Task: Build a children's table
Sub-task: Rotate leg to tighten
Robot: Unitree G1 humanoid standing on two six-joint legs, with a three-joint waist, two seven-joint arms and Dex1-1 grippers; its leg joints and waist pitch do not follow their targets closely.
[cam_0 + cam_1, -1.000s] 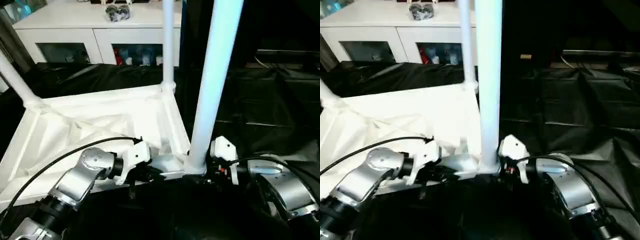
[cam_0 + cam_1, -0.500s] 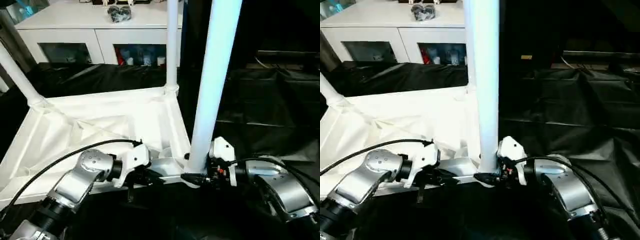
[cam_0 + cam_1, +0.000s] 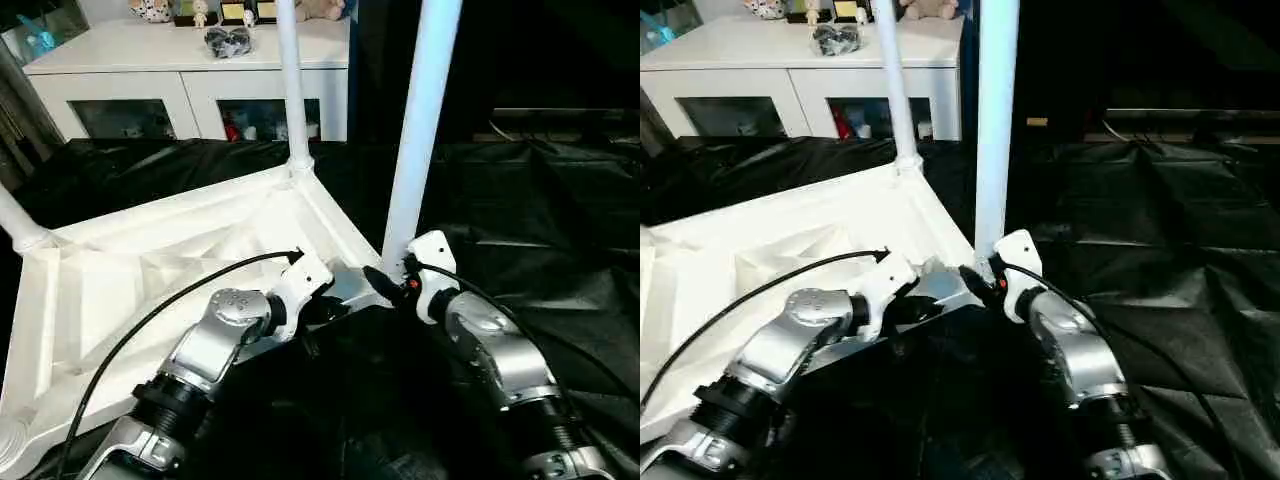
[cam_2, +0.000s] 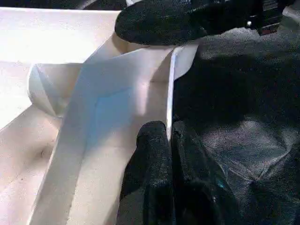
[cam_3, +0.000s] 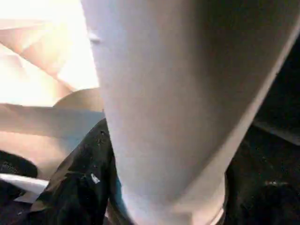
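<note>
The tabletop lies upside down on black sheeting, ribbed underside up. Three legs show seated in corner sockets: a near-right leg, a far leg and a left leg.

The left pincer is clamped together on the thin near rim of the tabletop, just beside the near-right socket. The right pincer sits at the base of the near-right leg, one black finger against the tube; its jaws stand apart around the tube, and whether they actually press it cannot be told.

Risks, as judged: the grip on the thin rim could slip if the top is lifted or turned, letting it drop or twist. A sideways pull low on the near-right leg could lever it out of its socket, should it not be fully seated. The left arm's cable crosses the ribs and could snag.

Containers: the white cabinet at the far side holds items behind glass doors, too small to identify; small objects stand on top.
</note>
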